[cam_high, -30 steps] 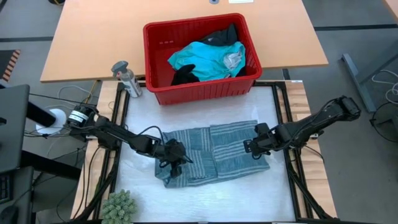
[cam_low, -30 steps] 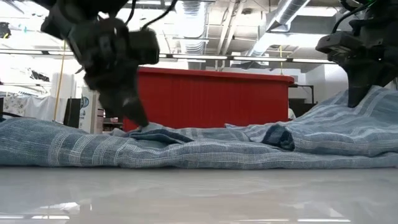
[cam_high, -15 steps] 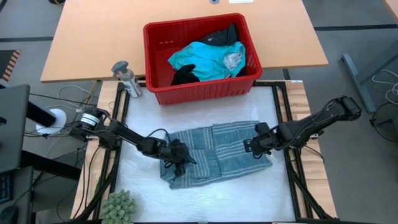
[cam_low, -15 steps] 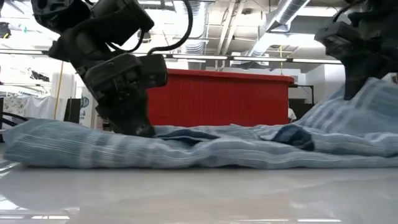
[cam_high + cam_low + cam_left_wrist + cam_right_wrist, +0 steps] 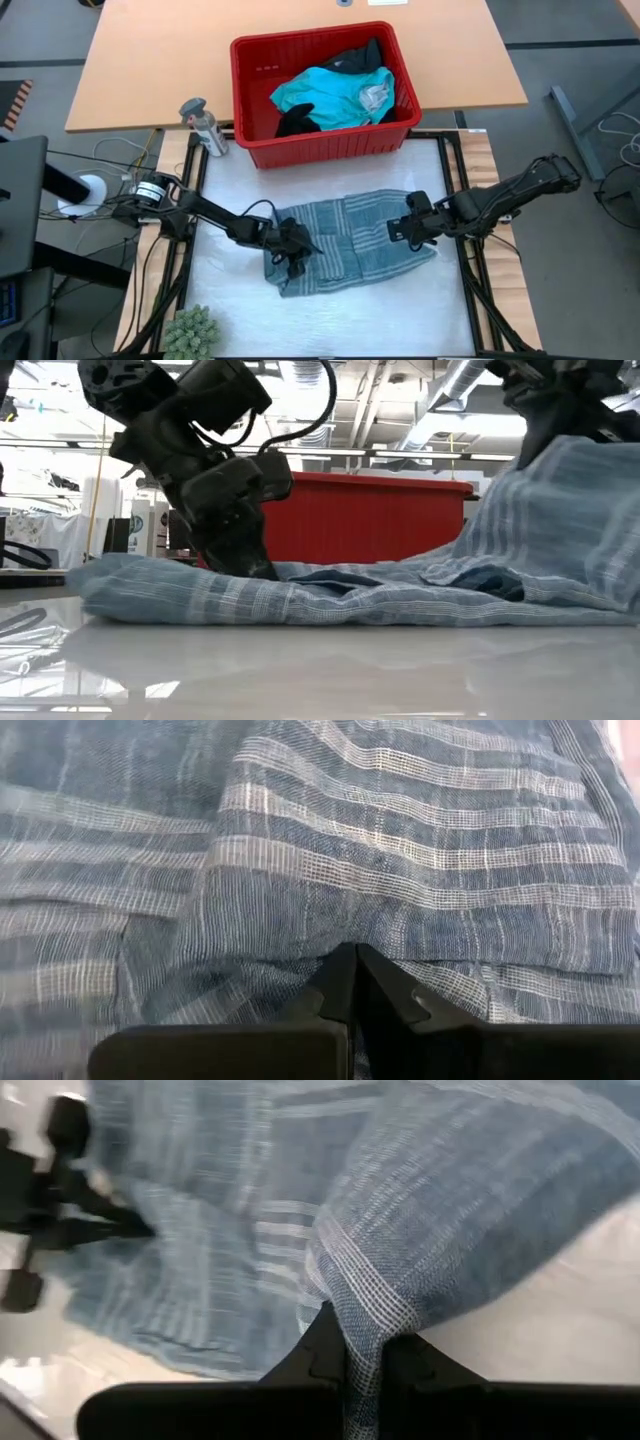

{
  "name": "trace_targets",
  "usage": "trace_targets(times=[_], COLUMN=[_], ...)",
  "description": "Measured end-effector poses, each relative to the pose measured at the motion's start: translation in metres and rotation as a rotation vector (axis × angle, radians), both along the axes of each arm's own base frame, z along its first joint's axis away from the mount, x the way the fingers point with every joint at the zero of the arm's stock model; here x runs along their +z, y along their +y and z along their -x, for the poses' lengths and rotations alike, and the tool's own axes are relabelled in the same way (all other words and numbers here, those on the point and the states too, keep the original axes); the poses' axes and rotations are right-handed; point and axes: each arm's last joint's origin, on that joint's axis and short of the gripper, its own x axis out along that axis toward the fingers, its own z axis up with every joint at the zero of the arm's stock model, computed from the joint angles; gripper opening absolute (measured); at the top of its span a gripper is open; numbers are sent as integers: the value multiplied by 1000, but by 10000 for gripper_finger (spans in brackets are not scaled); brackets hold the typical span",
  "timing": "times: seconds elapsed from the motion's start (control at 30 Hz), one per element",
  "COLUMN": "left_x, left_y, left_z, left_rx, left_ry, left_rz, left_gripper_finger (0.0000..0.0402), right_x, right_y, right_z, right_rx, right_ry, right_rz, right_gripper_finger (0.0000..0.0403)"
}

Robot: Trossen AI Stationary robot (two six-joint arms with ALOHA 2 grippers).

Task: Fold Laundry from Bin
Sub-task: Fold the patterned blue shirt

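Now only the right gripper pinches the striped cloth [image 5: 345,240].
Right gripper clamps its soft, limp edge; hold at hems.

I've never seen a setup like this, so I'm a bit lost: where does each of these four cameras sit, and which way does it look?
High view: above the table, looking straight down; both arms, the striped cloth and the red bin show.
Low view: at table-top height, looking level across; arms descend from above.
Left wrist view: on the left arm; the left gripper is shut, empty, against cloth.
Right wrist view: on the right arm; the right gripper pinches a cloth edge.
High and low views share cloth, bin and both arms.
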Motion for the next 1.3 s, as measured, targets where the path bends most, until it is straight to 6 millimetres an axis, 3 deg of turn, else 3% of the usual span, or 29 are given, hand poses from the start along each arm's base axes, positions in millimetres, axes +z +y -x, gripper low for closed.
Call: trace_targets(times=[0.23,0.5,0.63,0.8,1.03,1.2,1.3], left_x=[1,-4,-17,-19,11,60,87], left_y=[15,17,12,8,7,6,7], left_z=[-3,-14,-35,-62,-79,-77,-66], left_rx=[26,8,-58,-84,-130,-167,-188], left_ry=[-9,-62,-53,-61,-12,63,130], left_rz=[-21,15,79,88,55,80,77], left_gripper_finger=[0,0,0,0,0,0,0], right_x=[7,8,7,11,15,25,29], right_y=[2,5,5,7,9,8,7], right_z=[-10,-27,-35,-42,-48,-51,-52], right_rx=[6,38,38,58,87,114,126], right_ry=[-114,-206,-236,-309,-359,-381,-390], right_rz=[4,5,4,-2,6,27,41], right_gripper_finger=[44,44,44,44,44,44,44])
